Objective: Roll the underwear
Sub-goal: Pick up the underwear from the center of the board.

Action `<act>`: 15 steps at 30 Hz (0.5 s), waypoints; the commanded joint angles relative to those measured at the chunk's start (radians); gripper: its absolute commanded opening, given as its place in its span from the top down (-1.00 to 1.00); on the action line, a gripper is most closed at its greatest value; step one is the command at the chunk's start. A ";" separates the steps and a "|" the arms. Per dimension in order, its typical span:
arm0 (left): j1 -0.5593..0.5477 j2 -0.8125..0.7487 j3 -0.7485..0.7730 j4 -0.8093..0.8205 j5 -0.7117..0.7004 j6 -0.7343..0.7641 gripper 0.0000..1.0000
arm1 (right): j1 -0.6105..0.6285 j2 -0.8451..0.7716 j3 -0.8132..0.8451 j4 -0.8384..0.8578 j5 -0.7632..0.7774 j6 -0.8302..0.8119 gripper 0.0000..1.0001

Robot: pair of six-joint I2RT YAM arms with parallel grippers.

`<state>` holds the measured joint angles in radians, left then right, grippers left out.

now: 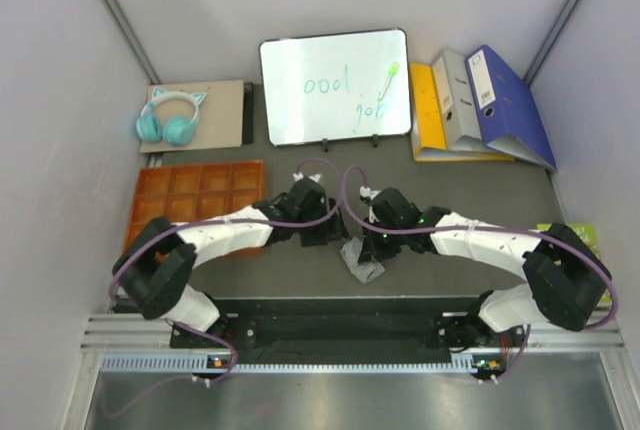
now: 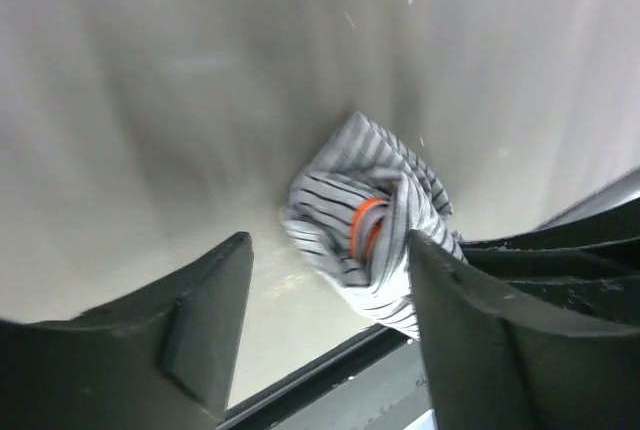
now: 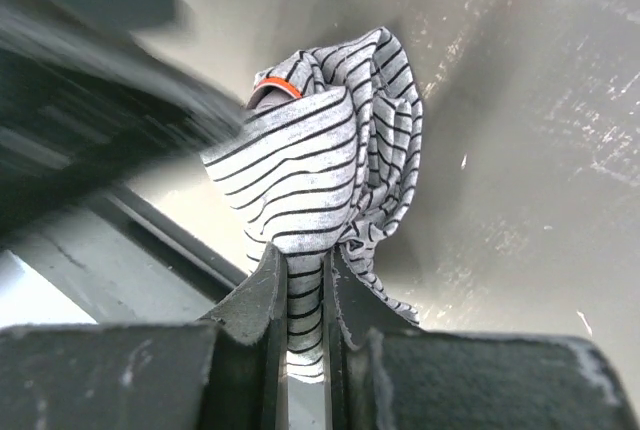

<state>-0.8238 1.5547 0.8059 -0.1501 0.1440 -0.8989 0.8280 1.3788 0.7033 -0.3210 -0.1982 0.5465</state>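
Boxers point(image 3: 320, 170), grey-white striped, bunched into a loose roll with orange cloth point(image 2: 366, 222) peeking out, sit on table point(image 1: 480, 190) by its near edge, clamped in right gripper point(image 3: 300, 280), left gripper point(image 2: 328, 245) spread wide just beside

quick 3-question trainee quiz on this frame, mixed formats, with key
1. True or false: the right gripper is clamped on the grey-and-white striped cloth bundle.
2. Pick one. The left gripper is: A) open, holding nothing; B) shut on the bundle; C) gripping a pen.
3. Short answer: what colour is the thin strip showing between the bundle's folds?

Key: 1 true; 2 A; 3 orange.
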 commanded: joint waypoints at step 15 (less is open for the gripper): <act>0.296 -0.682 -0.136 0.196 0.129 0.114 -0.56 | -0.053 -0.179 0.162 0.431 -0.130 0.352 1.00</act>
<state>-0.5346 0.8951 0.7082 -0.1299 0.1413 -0.7834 0.7807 1.2278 0.8326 -0.1730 -0.2646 0.7288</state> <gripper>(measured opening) 0.791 0.074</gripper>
